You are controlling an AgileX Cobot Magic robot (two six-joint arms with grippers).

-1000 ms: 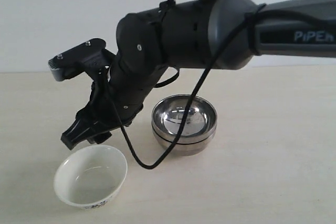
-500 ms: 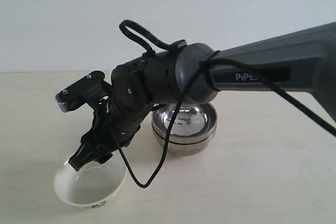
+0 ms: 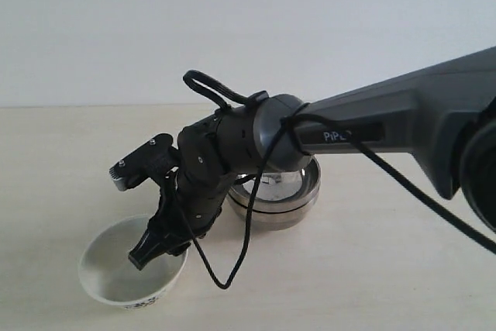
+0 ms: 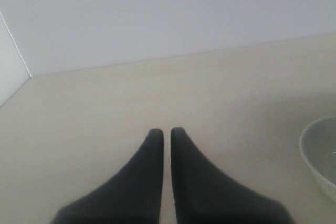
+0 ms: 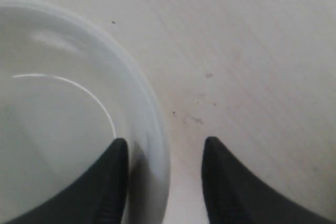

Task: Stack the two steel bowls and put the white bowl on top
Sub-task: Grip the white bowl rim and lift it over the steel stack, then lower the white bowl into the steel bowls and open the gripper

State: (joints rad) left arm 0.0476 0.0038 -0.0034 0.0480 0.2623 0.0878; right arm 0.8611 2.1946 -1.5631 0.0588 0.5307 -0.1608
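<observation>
Currently right hand (image 5: 165,145) spread, straddling rim of glossy white ceramic bowl (image 5: 63,119) on pale desk (image 5: 252,51), one finger inside, one outside; two nested shiny round steel bowls (image 3: 291,205) stand nearby; left hand (image 4: 166,137) closed above desk.

Setting: pale tabletop against a bare white wall.
The table (image 3: 403,269) has a light beige, matte surface with faint wood grain, and the right wrist view shows a few small dark specks (image 5: 113,22) on it. The wall (image 3: 232,21) behind is plain off-white and evenly lit, and meets the table's far edge in a straight line. In the left wrist view a second wall panel (image 4: 8,72) joins it at a corner seam (image 4: 16,45). The light is soft and diffuse, and shadows on the table are faint and blurred.
</observation>
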